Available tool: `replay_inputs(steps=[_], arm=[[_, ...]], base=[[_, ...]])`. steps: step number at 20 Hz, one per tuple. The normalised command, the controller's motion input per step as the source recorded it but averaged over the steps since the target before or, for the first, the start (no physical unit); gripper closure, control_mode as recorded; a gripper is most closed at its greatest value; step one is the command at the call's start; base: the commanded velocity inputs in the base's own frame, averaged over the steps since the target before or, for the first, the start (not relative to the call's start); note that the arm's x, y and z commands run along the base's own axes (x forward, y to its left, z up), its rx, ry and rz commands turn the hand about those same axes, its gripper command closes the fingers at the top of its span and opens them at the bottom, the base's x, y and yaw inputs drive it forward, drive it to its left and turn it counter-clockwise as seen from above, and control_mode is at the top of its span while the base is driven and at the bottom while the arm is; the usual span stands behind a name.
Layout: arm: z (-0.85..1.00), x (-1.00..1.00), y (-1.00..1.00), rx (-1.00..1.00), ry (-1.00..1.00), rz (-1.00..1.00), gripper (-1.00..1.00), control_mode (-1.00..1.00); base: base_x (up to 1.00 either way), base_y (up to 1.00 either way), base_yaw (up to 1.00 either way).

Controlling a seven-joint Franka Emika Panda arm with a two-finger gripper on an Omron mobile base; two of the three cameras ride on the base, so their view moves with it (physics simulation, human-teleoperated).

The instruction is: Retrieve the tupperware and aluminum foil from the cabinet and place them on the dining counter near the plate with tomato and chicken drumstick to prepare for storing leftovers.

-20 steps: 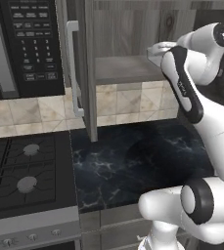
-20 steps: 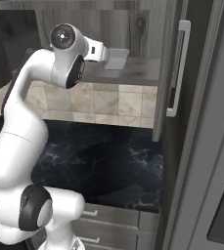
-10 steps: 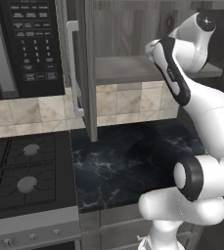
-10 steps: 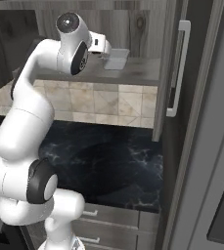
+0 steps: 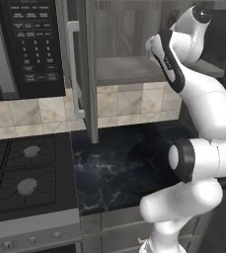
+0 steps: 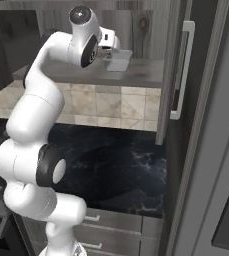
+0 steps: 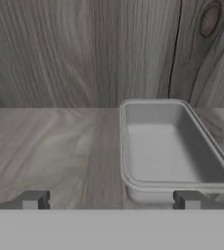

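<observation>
- Translucent grey-white plastic forms the tupperware (image 7: 172,154), a shallow rectangular tub with a raised rim; its inside is bare, with nothing lying in it.
- It sits flat on the grey shelf (image 7: 59,146) of the cabinet (image 7: 84,49), its far end close to the wood-grain back wall.
- From the right base view the tupperware (image 6: 118,60) shows as a pale box on the shelf (image 6: 146,77), just beside the robot's hand.
- The gripper (image 7: 111,200) is released, its jaws spread wide and holding nothing; in the hand view the two dark fingertips (image 7: 33,199) rise at the near edge of the shelf.
- The right-hand fingertip stands just in front of the tub's near end; I cannot tell whether it touches it. The left one is over bare shelf, well apart from the tub.
- The tub lies off to the right of the midline between the tips, only partly between them.
- The cabinet door (image 5: 87,69) hangs open in the left base view, its pale bar handle (image 5: 74,69) facing the black microwave (image 5: 28,47).
- On the other side, the second door (image 6: 173,70) also stands open, with a long pale handle (image 6: 182,70).
- Below the shelf lie a beige tiled backsplash (image 6: 111,105) and a black marbled counter (image 5: 124,165), beside the stove (image 5: 25,173).
</observation>
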Motion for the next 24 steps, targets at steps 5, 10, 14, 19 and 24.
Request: replay_inputs(steps=[5,10,14,19,24], arm=[[-0.23,0.43,-0.19,0.0,-0.02,0.0,-1.0,-1.0],[-0.21,0.47,-0.07,0.0,0.0,0.02,-1.0,-1.0],[-0.02,0.46,-0.04,0.0,0.0,0.02,-1.0,-1.0],[0.0,0.42,-0.01,0.0,0.0,0.02,-1.0,-1.0],[0.0,0.48,0.0,0.0,0.0,0.03,-1.0,-1.0]], base=[[0.0,0.0,0.0],[0.0,0.0,0.0],[0.0,0.0,0.0],[0.0,0.0,0.0],[0.0,0.0,0.0]])
